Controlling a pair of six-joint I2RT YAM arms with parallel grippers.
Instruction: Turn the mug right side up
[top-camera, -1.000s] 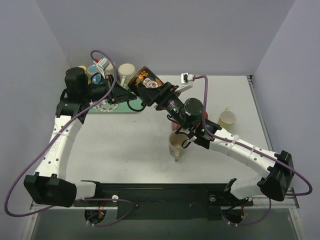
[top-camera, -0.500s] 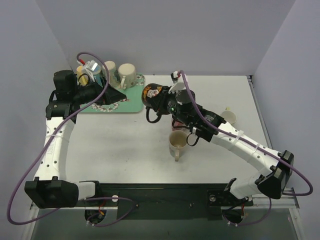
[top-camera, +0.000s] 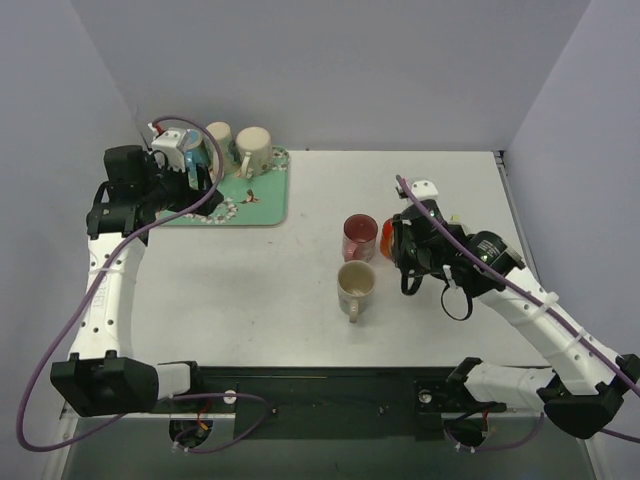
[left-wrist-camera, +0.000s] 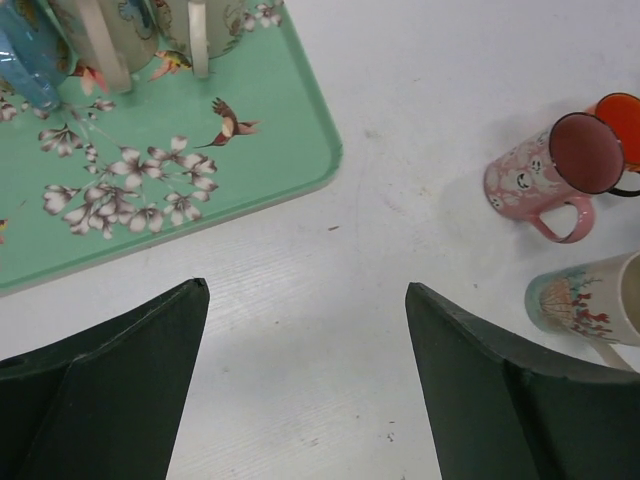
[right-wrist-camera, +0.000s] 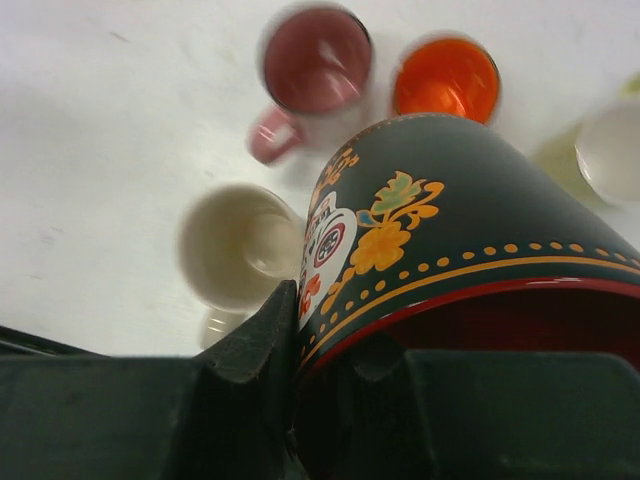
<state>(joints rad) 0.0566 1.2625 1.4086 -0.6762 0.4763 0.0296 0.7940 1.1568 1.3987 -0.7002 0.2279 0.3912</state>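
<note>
**A:** Where is the black mug with a red rim band and orange flower print (right-wrist-camera: 450, 230)?

**B:** In the right hand (right-wrist-camera: 325, 335), over the right half of the white table (top-camera: 250, 290). The hand is clamped across the rim. One finger is outside the wall, and the other, as far as I can make out, is inside the mouth.

**A:** Why take it by the rim?

**B:** I think it is to leave the base free. The mouth faces the wrist and the base points away towards the table, somewhat tilted. Levelled off, it could go straight down onto its base without a second grasp.

**A:** Is it down yet?

**B:** From above, the arm covers it. The wrist view suggests it hangs above the table, but I cannot tell for certain.

**A:** What is around it?

**B:** Just to its left are a pink mug with a dark red inside (top-camera: 360, 237) and a small orange cup (top-camera: 390, 238), standing side by side. A cream mug (top-camera: 355, 285) is nearer, and a pale cup (right-wrist-camera: 610, 150) is off to the right. The mug is crowded, so a careless descent could knock one of them.

**A:** And the left hand (left-wrist-camera: 305, 290)?

**B:** Its fingers are wide apart and hold nothing. It sits far left, above the near part of the mint-green tray with bird and blossom print (left-wrist-camera: 300, 170), apparently parked out of the way.
</note>
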